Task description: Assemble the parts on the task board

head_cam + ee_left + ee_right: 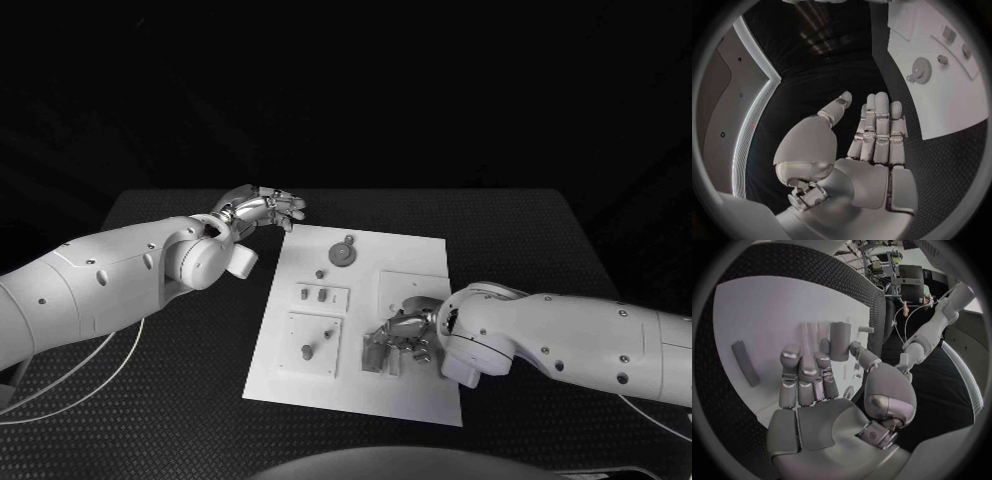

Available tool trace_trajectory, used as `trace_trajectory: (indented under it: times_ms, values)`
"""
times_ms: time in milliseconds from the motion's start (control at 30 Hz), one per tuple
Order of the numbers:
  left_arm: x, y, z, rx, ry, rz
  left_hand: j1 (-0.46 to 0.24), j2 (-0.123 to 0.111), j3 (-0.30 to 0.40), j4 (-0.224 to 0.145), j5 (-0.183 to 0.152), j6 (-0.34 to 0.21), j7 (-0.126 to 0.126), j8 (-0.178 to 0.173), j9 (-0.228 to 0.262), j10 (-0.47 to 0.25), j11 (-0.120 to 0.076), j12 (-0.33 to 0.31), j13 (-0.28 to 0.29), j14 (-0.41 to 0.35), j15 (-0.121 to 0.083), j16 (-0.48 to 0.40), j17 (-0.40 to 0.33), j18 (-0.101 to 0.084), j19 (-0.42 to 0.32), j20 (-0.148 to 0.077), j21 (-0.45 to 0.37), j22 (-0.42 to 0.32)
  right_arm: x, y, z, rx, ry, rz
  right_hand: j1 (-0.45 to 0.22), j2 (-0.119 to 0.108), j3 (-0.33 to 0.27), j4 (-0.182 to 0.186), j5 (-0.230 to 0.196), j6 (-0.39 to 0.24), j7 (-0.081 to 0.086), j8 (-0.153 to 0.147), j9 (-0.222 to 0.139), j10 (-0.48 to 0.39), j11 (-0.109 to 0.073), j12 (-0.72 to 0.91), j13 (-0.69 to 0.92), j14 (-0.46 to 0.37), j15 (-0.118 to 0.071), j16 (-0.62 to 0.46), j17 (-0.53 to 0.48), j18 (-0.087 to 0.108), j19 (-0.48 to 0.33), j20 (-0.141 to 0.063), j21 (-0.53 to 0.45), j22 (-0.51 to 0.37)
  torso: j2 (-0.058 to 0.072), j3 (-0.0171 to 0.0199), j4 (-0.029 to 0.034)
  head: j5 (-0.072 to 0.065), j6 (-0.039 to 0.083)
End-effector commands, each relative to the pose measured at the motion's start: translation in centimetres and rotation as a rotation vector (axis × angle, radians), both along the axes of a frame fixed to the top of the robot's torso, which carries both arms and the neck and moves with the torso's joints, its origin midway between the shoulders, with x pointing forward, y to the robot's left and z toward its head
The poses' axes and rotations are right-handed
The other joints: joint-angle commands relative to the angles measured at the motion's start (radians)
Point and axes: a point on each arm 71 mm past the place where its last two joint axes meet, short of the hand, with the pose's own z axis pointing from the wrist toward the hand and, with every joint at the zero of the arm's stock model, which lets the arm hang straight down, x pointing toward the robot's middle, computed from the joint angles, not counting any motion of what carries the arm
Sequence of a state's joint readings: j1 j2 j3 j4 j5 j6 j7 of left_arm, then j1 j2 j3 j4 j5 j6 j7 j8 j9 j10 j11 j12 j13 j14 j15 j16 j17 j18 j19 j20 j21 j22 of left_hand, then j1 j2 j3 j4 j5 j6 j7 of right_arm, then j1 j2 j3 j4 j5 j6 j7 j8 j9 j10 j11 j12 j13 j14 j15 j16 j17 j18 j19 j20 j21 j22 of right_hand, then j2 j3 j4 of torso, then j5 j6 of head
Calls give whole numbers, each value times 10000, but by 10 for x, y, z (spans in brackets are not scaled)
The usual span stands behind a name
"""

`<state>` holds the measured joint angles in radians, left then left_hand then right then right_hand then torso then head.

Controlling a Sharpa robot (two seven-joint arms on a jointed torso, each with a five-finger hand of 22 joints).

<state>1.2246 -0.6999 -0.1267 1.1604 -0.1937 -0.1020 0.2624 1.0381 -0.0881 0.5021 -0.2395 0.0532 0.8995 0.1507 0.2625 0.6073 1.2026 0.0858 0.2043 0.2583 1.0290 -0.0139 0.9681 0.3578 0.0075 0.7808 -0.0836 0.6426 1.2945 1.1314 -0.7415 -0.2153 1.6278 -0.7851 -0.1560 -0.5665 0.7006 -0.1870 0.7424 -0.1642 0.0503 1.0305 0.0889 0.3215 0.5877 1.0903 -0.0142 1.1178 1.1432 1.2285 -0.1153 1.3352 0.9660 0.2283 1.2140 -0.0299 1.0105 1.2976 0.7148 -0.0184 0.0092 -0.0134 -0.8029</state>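
Note:
The white task board (296, 375) lies in the middle of the table. On it are a grey gear (342, 254), two small flat pieces (323, 294) and a short peg (307, 351). My right hand (401, 335) is low over the board's right half. In the right wrist view that hand (811, 390) pinches an upright grey cylinder (840, 341) between thumb and a finger, above the board. My left hand (264, 210) hovers off the board's far left corner. Its fingers (878, 130) are straight and hold nothing. The gear (921, 67) lies beyond them.
A grey bar (745, 362) lies flat on the board beside my right hand's fingers. The black table (173, 400) runs round the board on all sides. Thin cables (87, 385) trail over it at the near left.

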Motion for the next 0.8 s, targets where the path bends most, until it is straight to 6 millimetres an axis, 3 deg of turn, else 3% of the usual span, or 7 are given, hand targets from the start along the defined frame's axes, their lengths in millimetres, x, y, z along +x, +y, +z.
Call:
trace_trajectory:
  times_ms: [33, 500, 800]
  values:
    - [0, -3, 1, -135, -6, -142, -85, -38, 7, 68, -4, -4, 50, -54, 12, -61, 16, 54, -4, -33, 45, -64, 13, -28, -51, -240, -58, 11, -8, 6, -6, 56, 292, 434, 20, -76, 63, -7, -3, -72, 33, -99, -223, -13, -32, -70, 14, -12, -51, -58, 10, 335, -39, -57, 33, -13, -2, 5, -4, 3, 5]
    - [0, -2, 1, -129, 0, -135, -85, -40, 8, 75, -3, -6, 50, -56, 15, -65, 17, 58, -5, -37, 46, -68, 18, -29, -56, -239, -65, 18, -7, 6, -6, 37, 213, 470, 62, -133, 85, -11, -4, -86, 41, -111, -223, -29, -24, -79, 31, -19, -44, -73, 27, 335, -50, -57, 33, -19, 2, -2, -4, -1, 4]
    - [0, -2, 1, -126, 9, -135, -83, -43, 7, 76, -4, -7, 51, -58, 17, -67, 17, 59, -5, -38, 47, -69, 20, -29, -59, -238, -68, 21, -8, 7, -6, 33, 214, 618, 164, -531, 55, 4, -4, -166, 78, -159, -224, -92, 12, -113, 76, -48, -10, -119, 73, 335, -84, -42, 35, -37, 0, -2, -1, 15, -21]
